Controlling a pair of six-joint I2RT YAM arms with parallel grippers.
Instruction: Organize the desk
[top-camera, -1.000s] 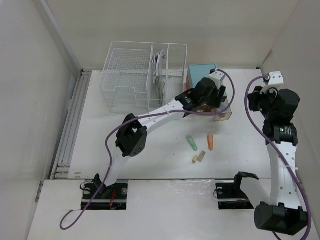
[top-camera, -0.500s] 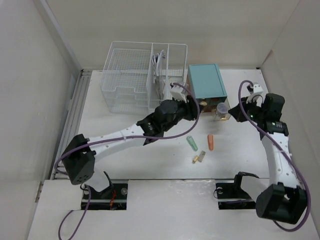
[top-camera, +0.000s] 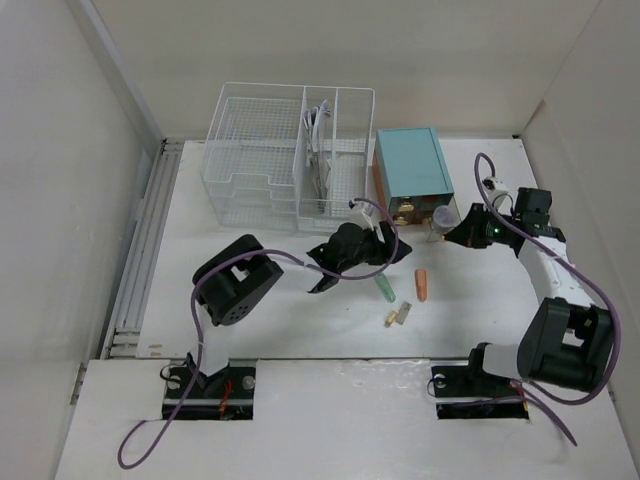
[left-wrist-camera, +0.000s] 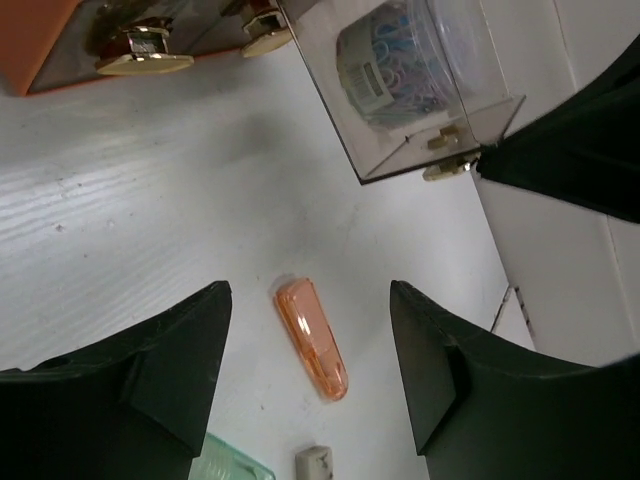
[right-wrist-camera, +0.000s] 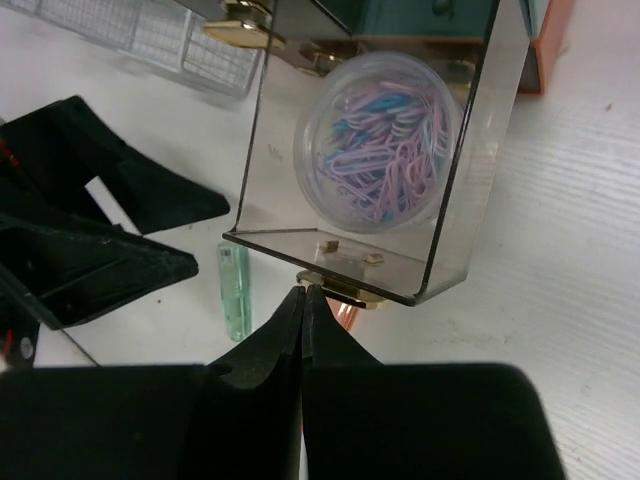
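The white desk (top-camera: 480, 310) carries a teal box (top-camera: 410, 165) whose clear drawer (top-camera: 441, 228) is pulled out, with a tub of paper clips (right-wrist-camera: 385, 140) in it. My left gripper (top-camera: 365, 258) is open and empty, low over the desk. In the left wrist view its jaws (left-wrist-camera: 310, 295) frame an orange cap-shaped piece (left-wrist-camera: 312, 340). My right gripper (top-camera: 462, 232) is shut. Its tips (right-wrist-camera: 303, 292) touch the drawer's gold knob (right-wrist-camera: 345, 290) without holding it.
A white wire-mesh basket (top-camera: 290, 150) stands at the back left of the box. A green piece (top-camera: 381, 288), the orange piece (top-camera: 422, 285) and small beige pieces (top-camera: 398, 315) lie loose in front of the drawer. Walls close in on both sides.
My left gripper has pulled back from the teal box, down and left, to hover near the loose pieces. My right gripper has come in to the drawer's front.
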